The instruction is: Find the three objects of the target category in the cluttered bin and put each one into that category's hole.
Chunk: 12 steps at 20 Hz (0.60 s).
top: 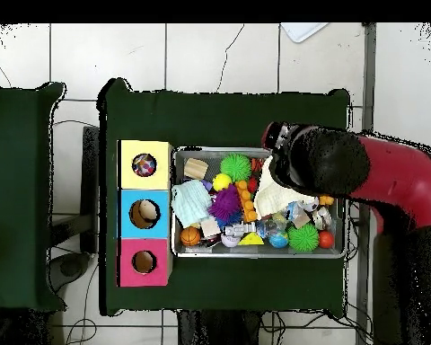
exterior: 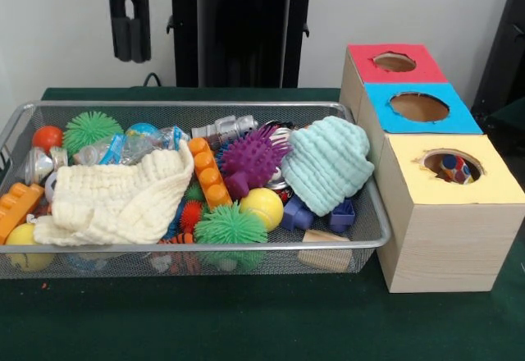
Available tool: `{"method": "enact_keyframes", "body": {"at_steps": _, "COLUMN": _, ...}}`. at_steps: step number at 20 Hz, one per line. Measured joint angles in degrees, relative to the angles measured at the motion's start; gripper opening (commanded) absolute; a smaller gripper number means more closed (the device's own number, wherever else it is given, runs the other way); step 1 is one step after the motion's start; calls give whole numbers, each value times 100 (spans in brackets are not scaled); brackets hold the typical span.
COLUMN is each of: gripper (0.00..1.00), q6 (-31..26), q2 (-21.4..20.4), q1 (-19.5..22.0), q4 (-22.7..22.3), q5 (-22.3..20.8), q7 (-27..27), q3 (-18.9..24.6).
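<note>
A wire bin point(exterior: 373, 238) holds a heap of toys. In it lie a purple spiky ball point(exterior: 250, 157), two green spiky balls point(exterior: 92, 129) point(exterior: 230, 226), a yellow ball point(exterior: 262, 207), an orange brick point(exterior: 207, 172) and a wooden block point(exterior: 324, 250). A cream cloth point(exterior: 115, 201) and a mint cloth point(exterior: 326, 164) cover part of the heap. Beside the bin stands a wooden box with a red hole point(exterior: 394, 62), a blue hole point(exterior: 419, 107) and a yellow hole point(exterior: 449, 166); a colourful ball shows inside the yellow one. My gripper point(exterior: 130, 37) hangs high over the bin's left end, shut and holding nothing.
The green cloth-covered table point(exterior: 246, 320) carries bin and box. In the overhead view the red arm point(top: 390, 184) reaches over the bin's point(top: 255, 254) right end and hides the gripper. A second green table point(top: 17, 198) stands to the left.
</note>
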<state>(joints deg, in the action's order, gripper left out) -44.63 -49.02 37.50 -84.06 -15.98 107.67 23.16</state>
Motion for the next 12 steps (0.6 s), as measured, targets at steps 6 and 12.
{"method": "enact_keyframes", "body": {"at_steps": 6, "gripper": 0, "q6": 72, "q2": 252, "q1": -403, "q4": 76, "q5": -199, "q7": 0, "q3": -17}}
{"method": "enact_keyframes", "body": {"at_steps": 12, "gripper": 0, "q6": 186, "q2": 508, "q1": -697, "q4": 77, "q5": -232, "q7": 0, "q3": -17}}
